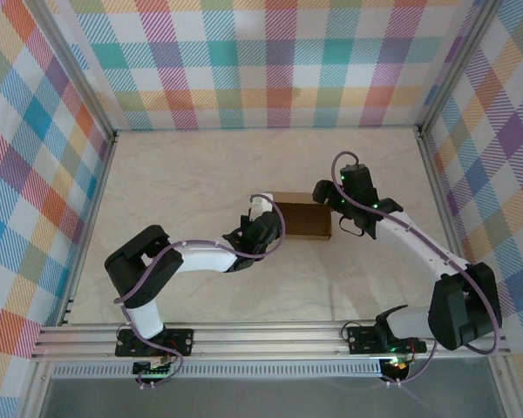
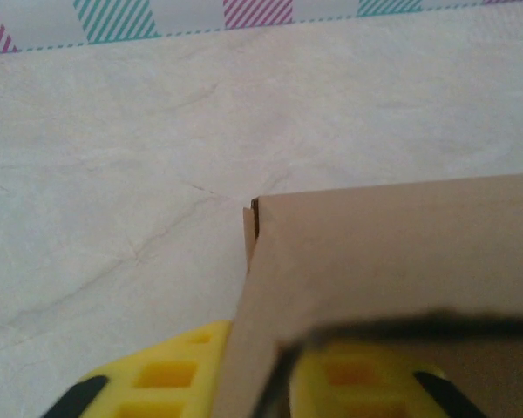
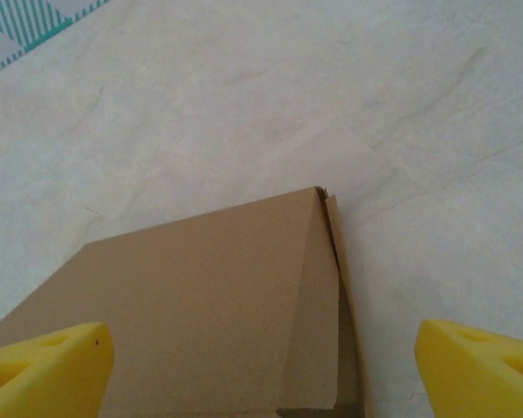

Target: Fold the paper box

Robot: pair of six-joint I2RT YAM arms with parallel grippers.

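Pale marbled tabletop (image 1: pixel 192 174), enclosed on three sides by pastel plaid walls (image 1: pixel 261 61), aluminium posts (image 1: pixel 72 70) at the corners, metal rail (image 1: pixel 261 335) along the near edge, soft even light

The left arm (image 1: pixel 192 257) and right arm (image 1: pixel 418 239) bend in toward each other. The left gripper (image 2: pixel 261 366) holds its fingers a little apart. The right gripper (image 3: pixel 261 357) is wide open.

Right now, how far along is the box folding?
Mostly done, but the box still stands open. In hand: the left hand straddles a wall at one end; the right hand hangs open over the other end. Left: a side flap there stands slightly off, so probably pressing it in.
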